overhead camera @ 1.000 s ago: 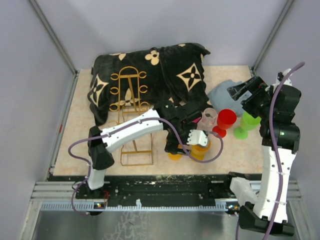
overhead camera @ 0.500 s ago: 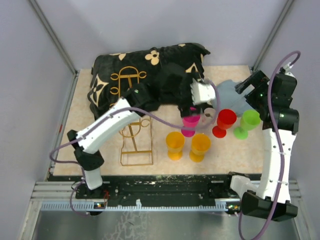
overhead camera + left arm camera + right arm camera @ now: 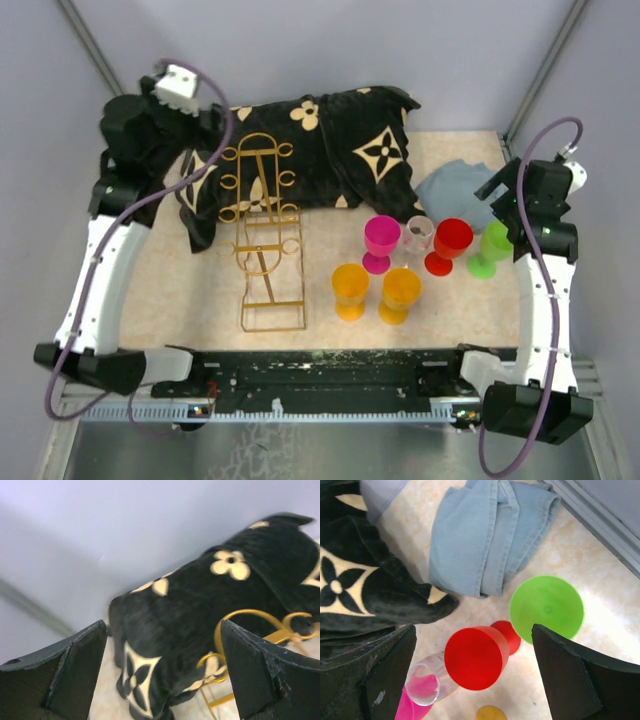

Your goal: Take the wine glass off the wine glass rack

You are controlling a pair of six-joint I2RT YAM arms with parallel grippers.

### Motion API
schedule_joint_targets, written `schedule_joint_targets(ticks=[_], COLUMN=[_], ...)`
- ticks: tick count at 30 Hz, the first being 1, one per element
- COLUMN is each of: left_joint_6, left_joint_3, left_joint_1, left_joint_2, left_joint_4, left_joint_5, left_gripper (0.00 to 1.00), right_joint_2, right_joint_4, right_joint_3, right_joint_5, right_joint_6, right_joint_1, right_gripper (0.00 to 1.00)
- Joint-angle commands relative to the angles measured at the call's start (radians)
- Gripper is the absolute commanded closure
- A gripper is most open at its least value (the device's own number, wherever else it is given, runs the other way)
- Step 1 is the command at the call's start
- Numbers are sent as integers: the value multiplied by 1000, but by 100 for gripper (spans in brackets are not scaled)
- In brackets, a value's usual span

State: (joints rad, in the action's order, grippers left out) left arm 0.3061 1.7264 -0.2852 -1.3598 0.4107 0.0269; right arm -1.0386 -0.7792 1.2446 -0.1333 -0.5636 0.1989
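Observation:
The gold wire wine glass rack [image 3: 262,232] stands upright on the table, its scroll end in front of the black floral cloth [image 3: 330,145]; nothing hangs on its rails. Several glasses stand upright right of it: magenta [image 3: 381,240], clear [image 3: 418,232], red [image 3: 450,243], green [image 3: 495,245] and two orange [image 3: 350,288]. My left gripper [image 3: 195,140] is open and empty, raised over the cloth's far-left end; its wrist view shows the rack's scroll [image 3: 245,625] between the jaws [image 3: 165,680]. My right gripper [image 3: 500,195] is open and empty above the red glass [image 3: 476,657] and green glass [image 3: 546,609].
A folded light-blue cloth [image 3: 455,185] lies at the back right behind the glasses, and it shows in the right wrist view [image 3: 485,535]. Grey walls close in the table on the left, back and right. The black cloth [image 3: 200,600] fills the far left.
My left arm has swung from the glasses in the middle back to the far left corner, empty. The magenta glass now stands free beside the clear one. My right gripper drew back slightly.

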Motion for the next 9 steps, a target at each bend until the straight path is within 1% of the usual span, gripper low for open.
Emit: schedule_joint_targets(ticks=[1,3,6,9], left_joint_6=[-146,-173,-221,-253], left_joint_3=[-190,-276,-413,-567], left_joint_1=[180,266,385,447], left_joint_2=[166,223,290,345], left_joint_4=[-152,-161,-153,-168], left_joint_5=[-6,-7,37,70], left_gripper=[2,2,1,2], right_joint_2=[30,37,49,56], right_joint_4=[68,72,86,102], right_joint_3=[-25,-49,-94,-135], right_joint_5=[-71,-78,-83,-95], right_joint_6=[23,28,34,34], right_joint_1=[-1,-1,-1,-1], right_gripper=[2,2,2,2])
